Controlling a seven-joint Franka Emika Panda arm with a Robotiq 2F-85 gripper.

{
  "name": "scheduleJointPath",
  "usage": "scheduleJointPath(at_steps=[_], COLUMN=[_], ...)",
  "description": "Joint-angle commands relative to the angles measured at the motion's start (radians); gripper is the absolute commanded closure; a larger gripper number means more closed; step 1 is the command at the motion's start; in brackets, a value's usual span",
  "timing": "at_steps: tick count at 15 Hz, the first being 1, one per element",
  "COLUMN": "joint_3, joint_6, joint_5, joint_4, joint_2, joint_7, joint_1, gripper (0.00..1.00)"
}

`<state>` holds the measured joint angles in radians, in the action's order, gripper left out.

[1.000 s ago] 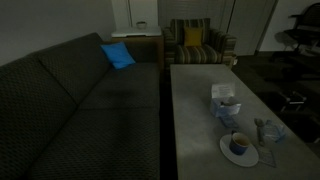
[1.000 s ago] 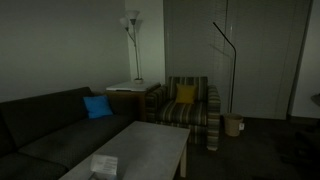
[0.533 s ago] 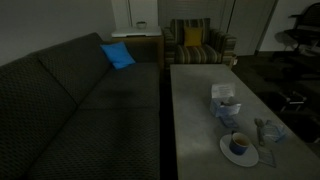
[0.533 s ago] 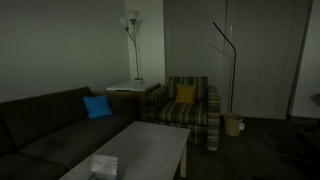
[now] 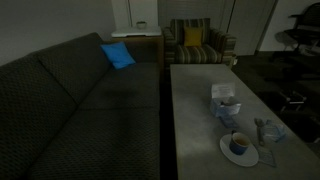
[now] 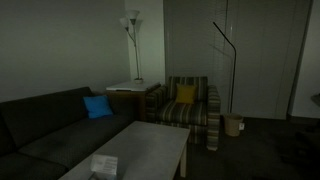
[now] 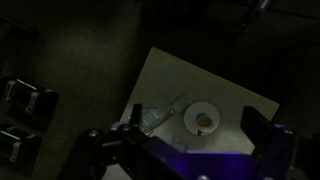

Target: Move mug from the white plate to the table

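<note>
The small blue mug [image 5: 239, 144] stands upright on the round white plate [image 5: 226, 153] near the close end of the long grey table [image 5: 195, 105]. In the wrist view the mug [image 7: 205, 122] and plate [image 7: 190, 117] lie far below on the table [image 7: 190, 78], seen between my fingers. My gripper [image 7: 195, 112] is open and empty, high above the plate. Neither exterior view shows the gripper. The table's far end shows in an exterior view [image 6: 150, 148]; the mug and plate are out of that view.
A white boxy object [image 5: 225, 100] sits mid-table behind the plate, and a pale bluish-clear item [image 5: 270, 130] lies beside the plate at the table edge. A dark sofa [image 5: 90, 95] runs along one side. A striped armchair [image 5: 195, 45] stands beyond the far end.
</note>
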<state>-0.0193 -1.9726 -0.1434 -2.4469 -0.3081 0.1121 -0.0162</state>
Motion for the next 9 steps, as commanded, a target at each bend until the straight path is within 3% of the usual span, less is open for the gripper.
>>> scheduleJointPath(at_steps=[1,9], joint_3=[-0.012,-0.022], joint_6=[-0.007,-0.001], joint_5=[-0.028,-0.043], joint_4=[0.049,0.109], joint_2=[0.105,0.252], joint_7=[-0.011,-0.002], joint_1=[-0.007,-0.026], gripper=[0.0,0.0])
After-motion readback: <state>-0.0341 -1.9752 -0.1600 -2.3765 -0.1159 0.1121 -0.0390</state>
